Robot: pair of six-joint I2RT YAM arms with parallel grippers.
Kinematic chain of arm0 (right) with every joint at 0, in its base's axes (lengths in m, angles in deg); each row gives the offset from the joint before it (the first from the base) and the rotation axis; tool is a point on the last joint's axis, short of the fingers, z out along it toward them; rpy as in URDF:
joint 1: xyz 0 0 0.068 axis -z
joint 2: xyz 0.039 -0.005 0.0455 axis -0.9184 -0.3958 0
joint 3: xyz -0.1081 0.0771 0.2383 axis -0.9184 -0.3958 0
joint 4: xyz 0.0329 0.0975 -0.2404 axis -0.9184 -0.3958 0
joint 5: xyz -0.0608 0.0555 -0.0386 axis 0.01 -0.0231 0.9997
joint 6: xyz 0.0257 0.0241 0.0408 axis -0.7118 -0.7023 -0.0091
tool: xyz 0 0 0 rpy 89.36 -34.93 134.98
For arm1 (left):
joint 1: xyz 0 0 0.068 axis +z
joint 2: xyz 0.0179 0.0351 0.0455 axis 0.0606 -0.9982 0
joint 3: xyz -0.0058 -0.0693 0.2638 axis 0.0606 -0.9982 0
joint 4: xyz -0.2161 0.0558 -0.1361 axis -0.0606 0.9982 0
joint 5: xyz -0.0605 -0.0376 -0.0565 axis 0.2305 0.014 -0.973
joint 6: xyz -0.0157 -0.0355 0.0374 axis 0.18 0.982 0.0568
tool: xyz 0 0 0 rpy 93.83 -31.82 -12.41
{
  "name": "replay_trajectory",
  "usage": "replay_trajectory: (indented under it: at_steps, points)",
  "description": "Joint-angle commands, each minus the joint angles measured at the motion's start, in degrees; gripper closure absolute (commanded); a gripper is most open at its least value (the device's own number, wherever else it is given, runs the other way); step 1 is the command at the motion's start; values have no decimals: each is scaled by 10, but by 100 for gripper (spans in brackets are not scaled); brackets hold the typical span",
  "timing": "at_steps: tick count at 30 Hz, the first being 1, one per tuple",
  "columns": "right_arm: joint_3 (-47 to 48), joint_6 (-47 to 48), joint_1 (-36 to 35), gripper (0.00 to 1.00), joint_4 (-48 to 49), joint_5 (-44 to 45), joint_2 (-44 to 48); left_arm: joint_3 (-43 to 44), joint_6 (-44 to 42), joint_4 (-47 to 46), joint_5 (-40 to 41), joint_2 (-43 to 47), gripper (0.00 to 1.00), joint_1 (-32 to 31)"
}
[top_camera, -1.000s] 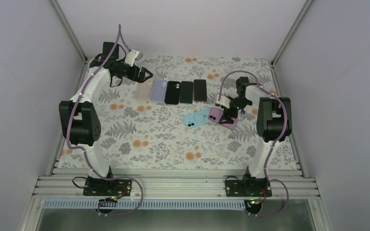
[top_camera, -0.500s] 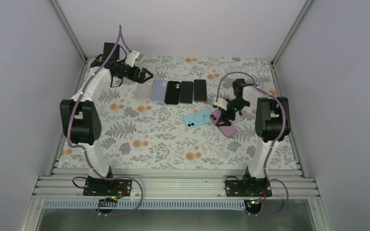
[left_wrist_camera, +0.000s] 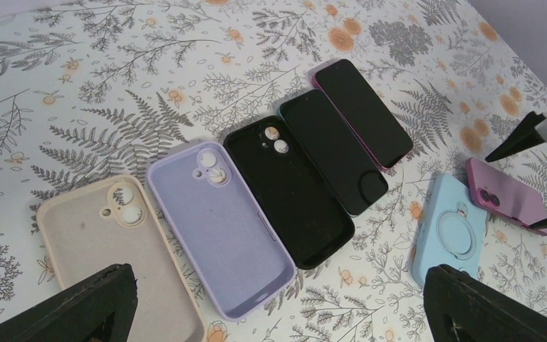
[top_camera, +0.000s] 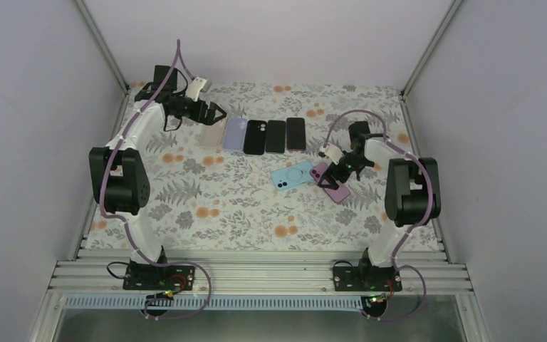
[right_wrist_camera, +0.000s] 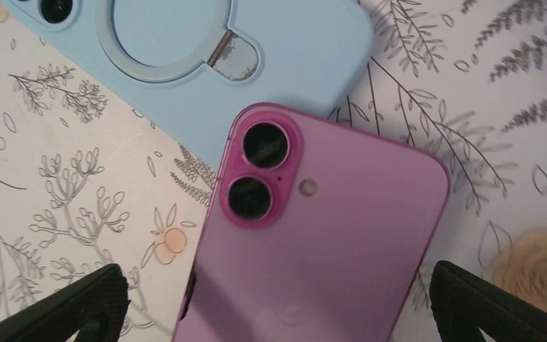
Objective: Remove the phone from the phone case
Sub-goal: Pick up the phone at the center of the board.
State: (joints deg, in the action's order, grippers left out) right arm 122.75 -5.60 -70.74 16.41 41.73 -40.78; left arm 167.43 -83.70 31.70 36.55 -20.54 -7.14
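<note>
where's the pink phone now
In the top view the pink phone lies right of centre, beneath the open right gripper, its camera corner against the light blue case.

Three empty cases, beige, lilac, black, two screen-up phones, one light blue case, one pink phone

The floral table carries a row starting by the left gripper's fingers: beige case, lilac case, black case, teal-edged phone, pink-edged phone. A blue case lies just beyond the other finger. Between the right gripper's fingers lies a pink phone, its camera corner meeting the blue case.
</note>
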Motion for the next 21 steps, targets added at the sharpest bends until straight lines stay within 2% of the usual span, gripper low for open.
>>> replay_trajectory:
  at_steps: [1,8,18,21]
  points:
    - [-39,-112,-6,1,52,31,57,-3,7,-17,-10,12,0,-1]
    - [-59,-165,-14,1,84,79,49,3,11,-17,-6,12,0,-1]
    - [-89,-201,-42,0,113,105,37,-11,13,-26,4,27,0,0]
    - [-98,-211,-45,5,121,117,34,-10,14,-27,5,26,0,0]
